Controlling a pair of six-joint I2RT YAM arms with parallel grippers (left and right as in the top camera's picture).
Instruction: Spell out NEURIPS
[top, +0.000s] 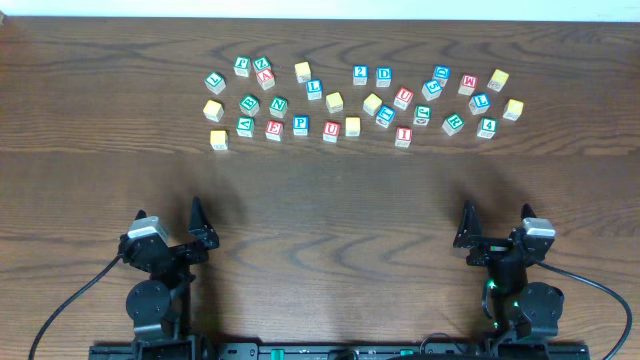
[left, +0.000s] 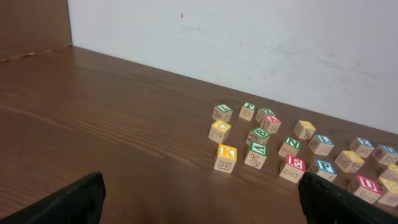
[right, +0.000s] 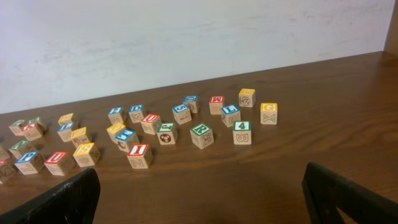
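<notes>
Several wooden letter blocks lie scattered at the back middle of the table. Among them in the overhead view are a green N (top: 278, 104), a red E (top: 274, 130), a blue P (top: 300, 125), a red U (top: 331, 131), a red I (top: 403, 136) and a green R (top: 452, 124). The left wrist view shows the E (left: 293, 167) and P (left: 323, 168). The right wrist view shows the I (right: 139, 154) and R (right: 201, 134). I cannot pick out an S for certain. My left gripper (top: 168, 220) (left: 202, 199) and right gripper (top: 497, 220) (right: 202, 193) are open and empty near the front edge, far from the blocks.
Other blocks in the cluster include a yellow K (left: 226, 155), a green 4 (right: 242, 132), a yellow G (right: 268, 112) and a second red U (top: 403, 97). A white wall runs behind the table's far edge. Bare wood lies between the grippers and the blocks.
</notes>
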